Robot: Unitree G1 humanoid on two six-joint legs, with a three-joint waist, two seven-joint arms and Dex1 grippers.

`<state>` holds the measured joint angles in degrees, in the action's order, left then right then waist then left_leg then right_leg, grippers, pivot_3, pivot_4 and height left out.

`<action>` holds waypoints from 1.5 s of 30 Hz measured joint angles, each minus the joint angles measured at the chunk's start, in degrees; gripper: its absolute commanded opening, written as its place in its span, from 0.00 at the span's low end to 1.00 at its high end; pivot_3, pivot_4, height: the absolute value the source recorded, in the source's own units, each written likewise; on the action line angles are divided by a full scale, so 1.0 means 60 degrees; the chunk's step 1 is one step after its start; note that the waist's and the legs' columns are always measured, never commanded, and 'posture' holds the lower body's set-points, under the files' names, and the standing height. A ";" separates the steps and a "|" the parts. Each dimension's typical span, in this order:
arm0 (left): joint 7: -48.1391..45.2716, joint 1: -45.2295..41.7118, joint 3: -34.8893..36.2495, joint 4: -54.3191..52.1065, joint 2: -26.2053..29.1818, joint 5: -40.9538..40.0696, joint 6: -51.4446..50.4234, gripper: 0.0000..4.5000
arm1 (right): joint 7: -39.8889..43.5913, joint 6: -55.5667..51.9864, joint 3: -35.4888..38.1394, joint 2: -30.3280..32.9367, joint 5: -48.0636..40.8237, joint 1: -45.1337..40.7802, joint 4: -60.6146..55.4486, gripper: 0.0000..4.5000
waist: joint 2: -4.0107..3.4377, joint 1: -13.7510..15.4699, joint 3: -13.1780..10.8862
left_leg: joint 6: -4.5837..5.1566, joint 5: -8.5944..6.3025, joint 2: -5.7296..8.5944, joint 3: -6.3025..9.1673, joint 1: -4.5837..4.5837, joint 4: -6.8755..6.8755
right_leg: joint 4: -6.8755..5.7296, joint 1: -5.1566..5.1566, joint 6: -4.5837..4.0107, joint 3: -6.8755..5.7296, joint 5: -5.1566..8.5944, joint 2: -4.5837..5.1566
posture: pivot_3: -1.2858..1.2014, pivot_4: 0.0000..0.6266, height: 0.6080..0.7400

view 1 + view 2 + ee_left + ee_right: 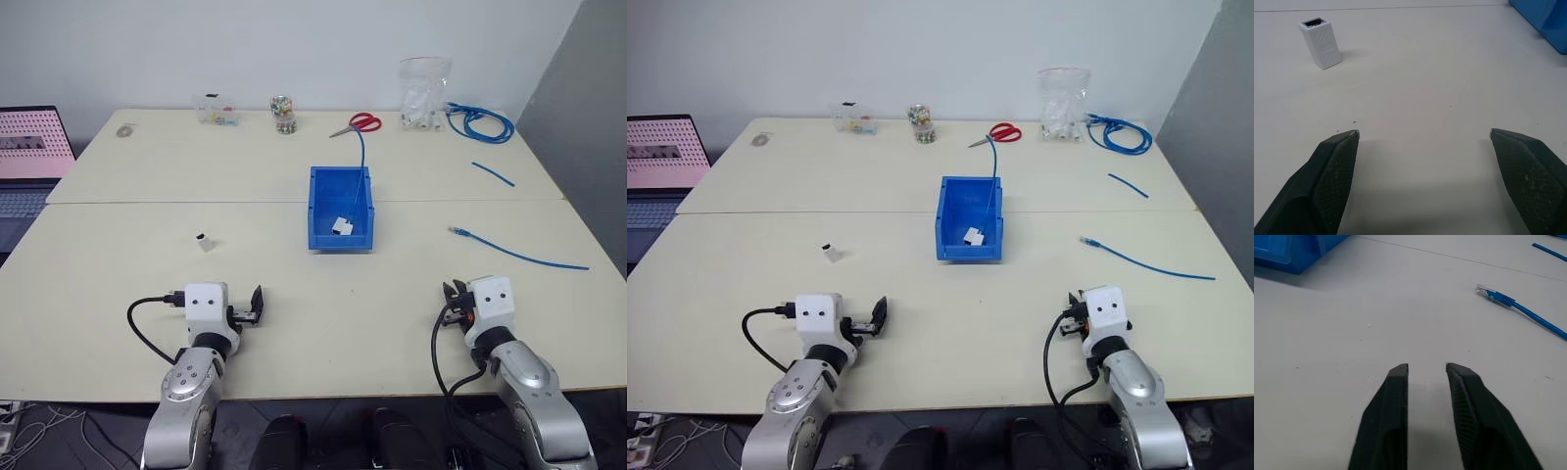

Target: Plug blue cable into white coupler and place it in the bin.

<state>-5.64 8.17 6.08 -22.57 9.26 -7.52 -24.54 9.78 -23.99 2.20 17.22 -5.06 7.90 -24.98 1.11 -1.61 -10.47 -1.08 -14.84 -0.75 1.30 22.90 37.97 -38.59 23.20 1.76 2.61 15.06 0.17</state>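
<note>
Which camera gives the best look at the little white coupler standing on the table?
The left wrist view: the white coupler stands upright there, its dark socket facing up. Both head views show it as a small white block on the table, left of the bin.

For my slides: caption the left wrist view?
Open left gripper facing an upright white coupler on the table.

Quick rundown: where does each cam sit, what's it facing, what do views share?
Left and right eye: on the head, looking forward and down at the table; both arms show.
Left wrist: on the left arm, facing the white coupler; left gripper jaws wide.
Right wrist: on the right arm, facing the blue cable; right gripper jaws slightly parted.
Shared: all show the bin.
</note>
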 measured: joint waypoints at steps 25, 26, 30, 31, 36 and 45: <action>-0.5828 -0.3894 -0.3543 0.0783 0.2165 -0.0854 0.0109 1.00 | 0.2313 -0.0024 0.1021 0.2801 -0.0502 -0.1534 0.1373 0.98 | 0.0001 0.0001 0.0000 | 0.0002 0.0002 0.0028 -0.0031 -0.0006 0.0017 | -0.0004 -0.0005 0.0003 0.0012 -0.0003 -0.0005 | 0.52 0.24 1.00; -0.6187 -0.4309 -0.3746 0.1207 0.2122 -0.0868 0.0206 1.00 | 0.2680 0.0066 0.1035 0.3214 -0.0499 -0.1984 0.1952 0.98 | 0.0003 -0.0016 -0.0001 | 0.0002 0.0002 0.0032 -0.0038 -0.0008 0.0014 | -0.0004 -0.0008 0.0000 0.0008 -0.0002 -0.0015 | 0.52 0.24 1.00; -0.7104 -0.6322 -0.4212 0.3564 0.1114 -0.0871 0.0501 1.00 | 0.4478 0.0616 0.0523 0.4189 -0.0457 -0.4947 0.5540 0.98 | 0.0003 -0.0086 -0.0011 | 0.0004 0.0002 0.0031 -0.0076 -0.0011 0.0011 | -0.0008 0.0002 -0.0058 0.0015 -0.0037 -0.0052 | 0.52 0.24 1.00; -0.7247 -0.6616 -0.4315 0.3821 0.0911 -0.0884 0.0618 1.00 | 0.4839 0.0788 0.0422 0.4257 -0.0444 -0.5590 0.6224 0.98 | 0.0004 -0.0092 -0.0011 | 0.0004 0.0002 0.0027 -0.0075 -0.0010 0.0004 | -0.0005 0.0002 -0.0064 0.0011 -0.0035 -0.0061 | 0.52 0.24 1.00; -0.7372 -0.6983 -0.4293 0.4887 0.0379 -0.0853 0.1096 1.00 | 0.6170 0.1894 -0.0429 0.4243 0.0102 -0.8020 1.0525 0.98 | 0.0001 -0.0062 -0.0010 | 0.0003 0.0002 0.0008 -0.0067 -0.0006 -0.0007 | -0.0012 0.0008 -0.0092 0.0004 -0.0030 -0.0069 | 0.52 0.24 1.00; -0.7029 -0.6356 -0.3949 0.4446 0.0351 -0.0964 0.0909 1.00 | 0.7289 0.2551 -0.0661 0.3811 0.0624 -1.0391 1.5142 0.98 | 0.0001 -0.0038 -0.0011 | 0.0001 0.0003 0.0019 -0.0048 0.0000 0.0012 | -0.0026 0.0011 -0.0064 0.0027 -0.0038 0.0019 | 0.52 0.24 1.00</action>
<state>-47.81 -29.96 -17.61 4.11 11.37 -13.31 -19.09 53.51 -8.68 -1.76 40.09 -1.32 -54.45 65.87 1.12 -1.84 -10.54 -1.07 -14.82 -0.63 1.01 22.90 38.04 -38.75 23.26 1.37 2.77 14.84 0.28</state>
